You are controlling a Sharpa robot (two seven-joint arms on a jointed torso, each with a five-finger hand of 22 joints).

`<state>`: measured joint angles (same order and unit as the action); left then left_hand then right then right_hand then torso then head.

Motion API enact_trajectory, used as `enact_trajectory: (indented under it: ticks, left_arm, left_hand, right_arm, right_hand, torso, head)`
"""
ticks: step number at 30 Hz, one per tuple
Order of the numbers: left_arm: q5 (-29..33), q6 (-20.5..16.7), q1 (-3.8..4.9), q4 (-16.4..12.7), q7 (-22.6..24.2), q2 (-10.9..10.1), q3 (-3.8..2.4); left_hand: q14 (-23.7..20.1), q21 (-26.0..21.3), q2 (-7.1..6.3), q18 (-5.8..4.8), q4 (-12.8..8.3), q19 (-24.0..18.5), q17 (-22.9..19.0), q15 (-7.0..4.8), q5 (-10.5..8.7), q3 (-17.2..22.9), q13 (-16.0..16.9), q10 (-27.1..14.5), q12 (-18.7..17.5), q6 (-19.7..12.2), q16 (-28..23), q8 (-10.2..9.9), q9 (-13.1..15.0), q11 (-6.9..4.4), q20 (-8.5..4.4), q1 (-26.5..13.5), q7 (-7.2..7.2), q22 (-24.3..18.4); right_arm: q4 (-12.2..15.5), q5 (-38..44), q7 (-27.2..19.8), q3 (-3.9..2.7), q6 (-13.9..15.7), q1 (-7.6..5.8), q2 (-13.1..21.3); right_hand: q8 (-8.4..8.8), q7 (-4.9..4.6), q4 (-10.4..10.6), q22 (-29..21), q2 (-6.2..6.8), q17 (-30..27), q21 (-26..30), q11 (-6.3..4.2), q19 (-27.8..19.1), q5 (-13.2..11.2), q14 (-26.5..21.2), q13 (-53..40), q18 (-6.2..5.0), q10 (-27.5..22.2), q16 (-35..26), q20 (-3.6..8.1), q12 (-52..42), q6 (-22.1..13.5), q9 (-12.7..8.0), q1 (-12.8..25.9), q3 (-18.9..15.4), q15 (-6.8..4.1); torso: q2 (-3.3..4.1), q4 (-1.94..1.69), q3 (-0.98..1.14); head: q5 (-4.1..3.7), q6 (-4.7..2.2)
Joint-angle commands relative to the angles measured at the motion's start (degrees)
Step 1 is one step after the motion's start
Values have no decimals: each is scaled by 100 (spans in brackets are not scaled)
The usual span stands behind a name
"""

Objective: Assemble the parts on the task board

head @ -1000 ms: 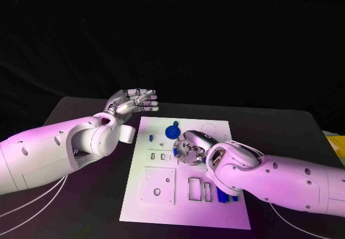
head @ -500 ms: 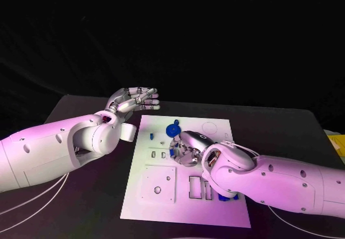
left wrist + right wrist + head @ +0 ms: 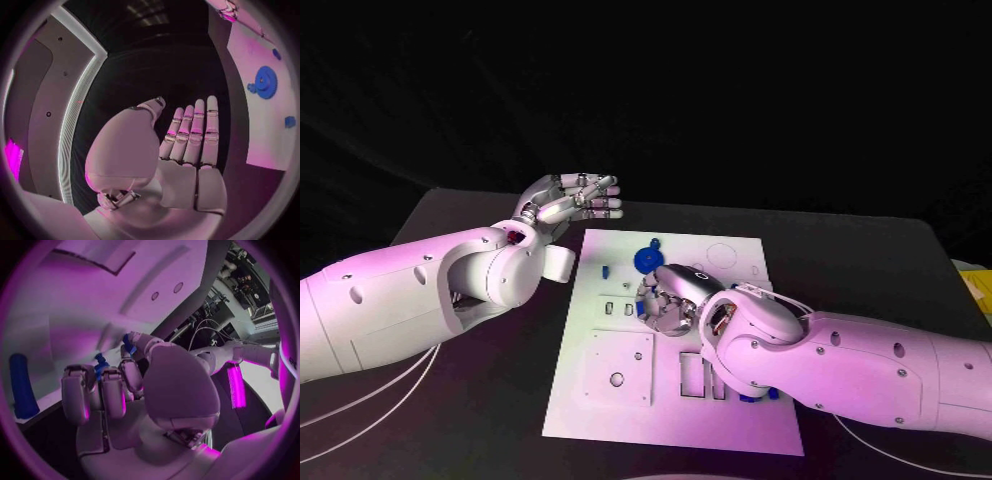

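Right hand (image 3: 672,300) curls low over the white board's (image 3: 610,410) middle, apparently pinching a small blue part (image 3: 100,365) for seating in a slot, while left hand (image 3: 574,203), flat and holding nothing, waits beyond the board's far corner, leaving the board unobstructed.

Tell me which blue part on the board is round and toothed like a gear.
The blue gear near the task board's far edge; the other blue parts are small pegs or a long cylinder.
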<state>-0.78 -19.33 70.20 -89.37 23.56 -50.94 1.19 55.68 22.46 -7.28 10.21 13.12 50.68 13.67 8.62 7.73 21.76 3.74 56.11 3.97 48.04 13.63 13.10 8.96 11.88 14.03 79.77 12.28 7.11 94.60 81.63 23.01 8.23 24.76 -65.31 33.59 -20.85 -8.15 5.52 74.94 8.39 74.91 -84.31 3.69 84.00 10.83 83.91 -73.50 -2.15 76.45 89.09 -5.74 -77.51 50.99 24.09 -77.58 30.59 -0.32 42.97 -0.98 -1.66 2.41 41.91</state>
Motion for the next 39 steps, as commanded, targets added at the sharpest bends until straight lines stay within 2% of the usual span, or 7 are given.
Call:
enact_trajectory:
  ticks: [1,7,14,19,34,36,39]
  left_arm:
    - [7,134,4,-3,3,14,-3]
    - [4,158,4,0,-17,15,-3]
    - [2,168,4,4,-24,17,-3]
    - [2,170,4,9,-28,18,-3]
    - [0,179,4,13,-35,15,-3]
    - [0,181,4,14,-35,14,-3]
    - [0,185,3,16,-35,15,-2]
  left_hand:
    - [-32,-25,25,22,-4,-36,7,6,-23,23,3,-14,-13,-34,-20,-23,-8,-24,23,-52,269,-8]
    - [-33,-25,24,22,-4,-37,8,6,-23,24,3,-14,-13,-34,-21,-23,-8,-24,23,-54,268,-8]
    - [-33,-25,24,22,-4,-37,8,6,-23,24,3,-14,-13,-34,-21,-23,-8,-24,23,-54,268,-8]
    - [-34,-25,24,22,-2,-38,10,6,-24,24,3,-15,-14,-35,-25,-24,-8,-24,23,-59,268,-10]
    - [-34,-25,24,22,-2,-38,10,6,-24,24,3,-15,-14,-35,-25,-24,-8,-24,23,-59,268,-10]
    - [-34,-25,24,22,-2,-38,10,6,-24,24,3,-15,-14,-35,-25,-24,-8,-24,23,-59,268,-10]
    - [-34,-25,24,22,-2,-38,10,6,-24,24,3,-15,-14,-35,-25,-24,-8,-24,23,-59,268,-10]
  right_arm:
    - [-32,137,44,3,-129,13,-27]
    - [-62,195,60,4,-154,20,-47]
    - [-89,243,59,5,-157,23,-45]
    - [-94,244,33,5,-180,23,-49]
    - [-110,211,-69,6,-212,23,-51]
    - [-112,196,-84,6,-214,23,-53]
    - [-111,176,-121,6,-211,23,-57]
  right_hand:
    - [-24,3,17,1028,4,1247,-2,-22,159,-22,545,0,40,-16,-9,3,1,18,155,86,-9,-16]
    - [-25,2,20,1026,15,1244,1,-22,157,-29,544,2,39,-18,-11,3,3,14,154,103,-13,-16]
    - [-13,-9,27,1012,65,1228,21,-14,144,-63,540,38,34,-56,-17,1,34,-34,144,157,-21,-12]
    - [56,-60,30,997,157,1206,48,27,128,-152,534,94,29,-122,-27,-19,81,-175,100,234,-26,19]
    - [179,-145,74,908,266,1089,174,104,40,-195,504,267,-5,-301,-76,-75,222,-365,18,358,-78,85]
    - [210,-161,99,896,298,1059,194,121,29,-276,495,319,-9,-353,-90,-91,265,-403,-3,402,-123,101]
    - [254,-165,186,886,375,988,219,133,21,-619,475,410,-14,-429,-125,-114,335,-438,-42,506,-303,115]
  torso:
    - [2,1,0]
    - [2,4,2]
    - [-2,3,4]
    - [-4,6,5]
    - [-2,3,0]
    - [-1,3,-1]
    - [0,2,-1]
  head:
    - [2,-9]
    - [9,-1]
    - [5,-25]
    - [-1,-37]
    - [-8,-18]
    - [-8,-12]
    - [-11,-7]
